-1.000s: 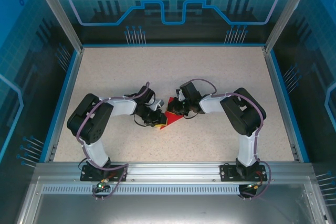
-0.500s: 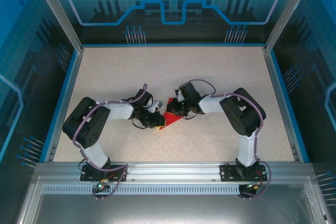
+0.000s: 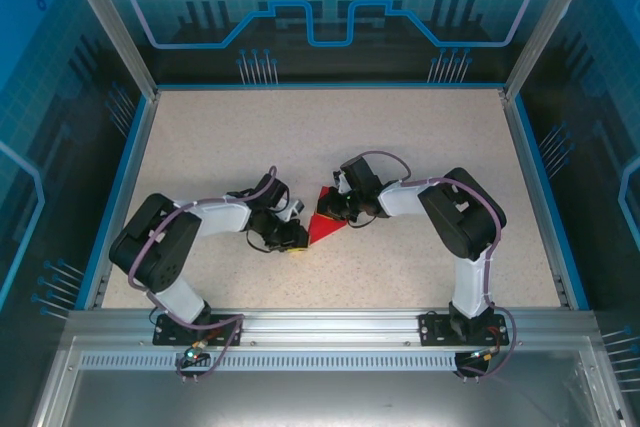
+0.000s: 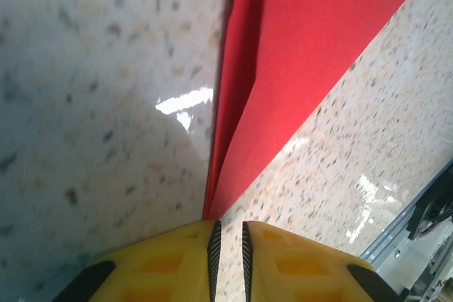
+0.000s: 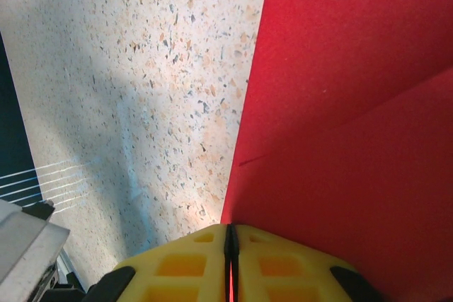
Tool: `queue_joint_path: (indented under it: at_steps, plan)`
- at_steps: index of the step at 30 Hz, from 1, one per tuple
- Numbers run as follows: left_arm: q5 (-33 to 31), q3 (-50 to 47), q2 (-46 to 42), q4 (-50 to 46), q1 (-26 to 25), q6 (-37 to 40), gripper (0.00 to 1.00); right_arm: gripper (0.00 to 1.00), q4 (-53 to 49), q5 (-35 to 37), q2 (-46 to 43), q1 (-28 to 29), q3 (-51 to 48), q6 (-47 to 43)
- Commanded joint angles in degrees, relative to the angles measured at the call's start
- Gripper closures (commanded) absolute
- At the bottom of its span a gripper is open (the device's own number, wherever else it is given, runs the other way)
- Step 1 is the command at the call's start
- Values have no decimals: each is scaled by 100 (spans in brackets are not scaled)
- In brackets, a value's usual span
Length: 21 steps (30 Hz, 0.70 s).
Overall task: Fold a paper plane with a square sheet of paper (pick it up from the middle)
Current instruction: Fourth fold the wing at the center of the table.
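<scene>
My right gripper (image 5: 230, 231) pinches the flimsy red paper (image 5: 340, 139) at its edge; my left gripper (image 4: 228, 228), barely parted, may be nipping its tip.

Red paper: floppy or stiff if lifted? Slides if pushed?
Red paper looks thin, its layers gaping at the tip: probably light and droopy. The crease may stiffen it lengthwise. On the glossy table, it likely slides.

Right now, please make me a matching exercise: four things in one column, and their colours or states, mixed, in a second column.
1 left gripper
2 right gripper
3 square sheet of paper
4 table

a speckled beige
b red, folded
c shut on the paper's edge
d slightly open, at the paper's pointed corner

Pairs: 1-d, 2-c, 3-b, 4-a
</scene>
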Motion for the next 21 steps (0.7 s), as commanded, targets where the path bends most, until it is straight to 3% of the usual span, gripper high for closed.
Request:
queue_joint_path:
  at_steps: [1, 7, 21]
  plan:
    - [-173, 124, -361, -826, -54, -55, 79, 88, -768, 410, 376, 26, -183, -104]
    - [-14, 717, -581, -390, 39, -202, 79, 88, -689, 385, 395, 33, -185, -47]
    - [37, 1146, 722, 243, 43, -196, 89, 88, -618, 328, 377, 19, -190, 39]
